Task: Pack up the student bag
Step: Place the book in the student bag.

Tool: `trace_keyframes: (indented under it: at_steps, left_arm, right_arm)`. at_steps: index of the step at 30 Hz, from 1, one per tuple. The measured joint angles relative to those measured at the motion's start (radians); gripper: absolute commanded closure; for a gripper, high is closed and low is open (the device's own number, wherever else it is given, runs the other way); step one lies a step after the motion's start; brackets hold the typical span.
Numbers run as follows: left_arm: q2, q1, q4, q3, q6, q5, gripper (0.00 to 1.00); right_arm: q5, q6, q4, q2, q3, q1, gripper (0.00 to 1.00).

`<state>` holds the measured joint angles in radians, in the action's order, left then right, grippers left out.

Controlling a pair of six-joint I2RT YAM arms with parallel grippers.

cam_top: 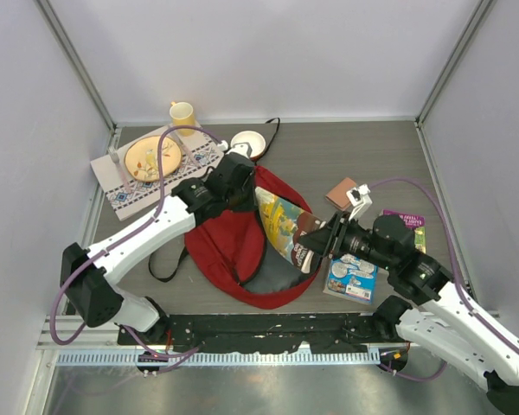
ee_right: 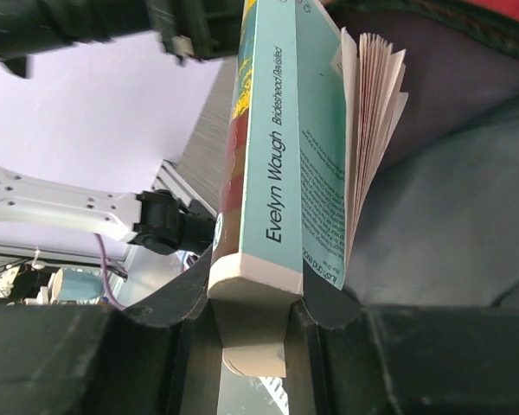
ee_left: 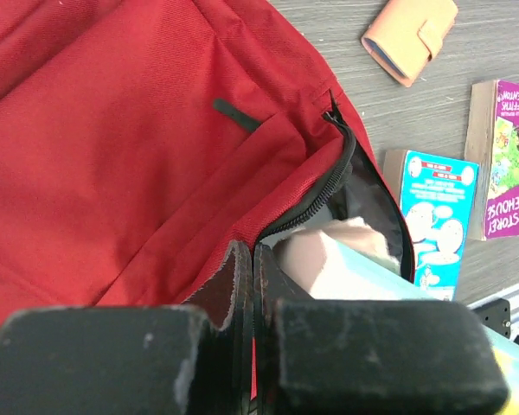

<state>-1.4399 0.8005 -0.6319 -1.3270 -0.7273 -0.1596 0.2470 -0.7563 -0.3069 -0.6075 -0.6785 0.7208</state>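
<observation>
1. Red student bag: lies flat at table centre, betw. both arms, mouth facing R side.
2. Paperback: long axis runs from R gripper into that mouth, far end beside grey lining. R arm nearer.
3. R jaws clamp paperback's near end.
4. L gripper: fingers pressed together, apparently nipping zip edge; view poor.

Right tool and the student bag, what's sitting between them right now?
A paperback, clamped in the right tool and leaning into the open mouth of the student bag; the right wrist and top views both show it.
</observation>
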Motion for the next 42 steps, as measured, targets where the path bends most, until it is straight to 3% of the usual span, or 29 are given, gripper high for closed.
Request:
trace_keyframes:
  at_steps: [4,12,24,30,42]
  left_arm:
    - [0.003,-0.004,-0.002,0.002,0.007,-0.026,1.0]
    - [0.078,0.048,0.084,0.002,-0.002,0.09,1.0]
    - [0.099,0.042,0.153,0.048,-0.024,0.128,1.0]
    - [0.117,0.042,0.181,0.063,-0.027,0.168,1.0]
    - [0.188,0.042,0.185,0.063,-0.014,0.172,1.0]
  right_arm:
    - [-0.042,-0.037,-0.008,-0.021,0.054,0.0,0.99]
    - [-0.159,-0.105,-0.188,-0.067,0.131,0.01,0.99]
    - [-0.18,-0.181,-0.175,-0.005,0.139,0.01,0.99]
    - [-0.146,-0.336,0.061,0.025,0.257,0.01,0.99]
    - [-0.125,-0.514,0.52,-0.222,0.325,0.003,0.99]
